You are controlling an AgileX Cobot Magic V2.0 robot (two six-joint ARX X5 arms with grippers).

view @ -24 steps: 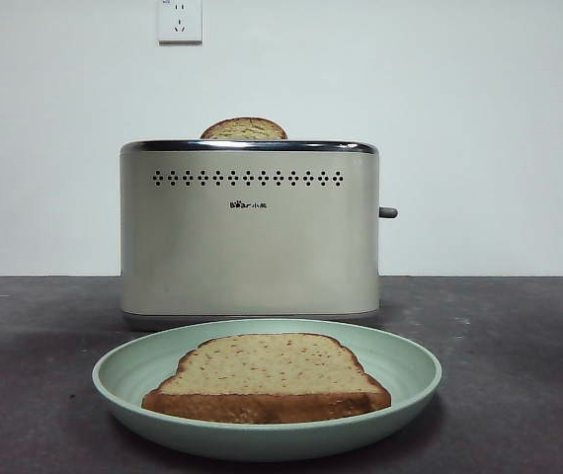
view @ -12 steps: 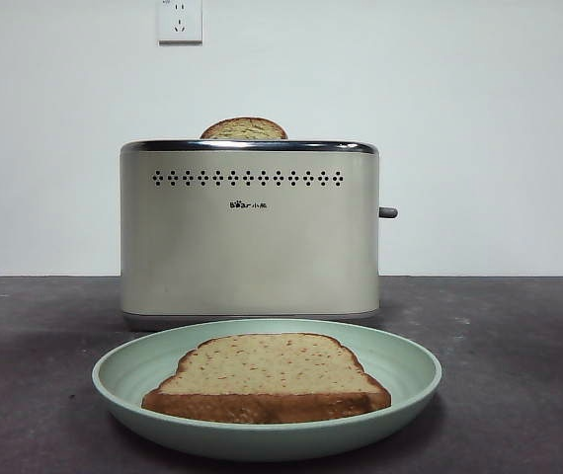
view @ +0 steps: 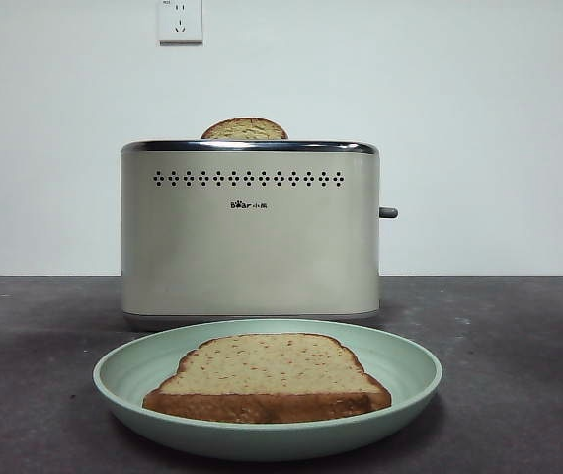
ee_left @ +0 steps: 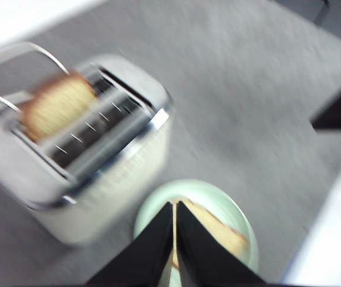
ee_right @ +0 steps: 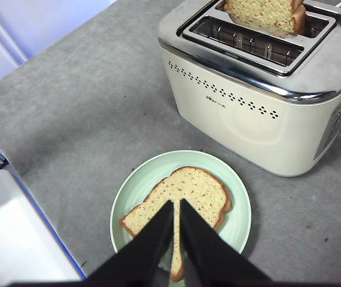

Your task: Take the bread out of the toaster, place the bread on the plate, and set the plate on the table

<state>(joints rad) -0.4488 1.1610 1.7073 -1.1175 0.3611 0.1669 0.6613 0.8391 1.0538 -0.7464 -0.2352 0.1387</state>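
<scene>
Broadly, the counter [view: 519,336] carries everything, and the cream toaster [view: 250,232] stands at its back with a second slice [view: 244,129] poking up from the rear slot. Just in front of the toaster, close but apart from it, the pale green plate [view: 267,434] sits flat on the counter, and the bread [view: 267,377] lies flat in its middle, crust edge toward the camera.

Judging from this, all three steps look done: bread out, bread on the plate, plate down. Only the arms' retreat seems left.

Both hands hang high above the scene, holding nothing. The left hand [ee_left: 174,209] has its jaws pressed together; its view is blurred, which suggests that arm is moving. The right hand [ee_right: 176,206] also has its jaws together, over the plate.

Against the earlier front pictures, nothing has visibly shifted: plate, bread and toaster lie as they did.
</scene>
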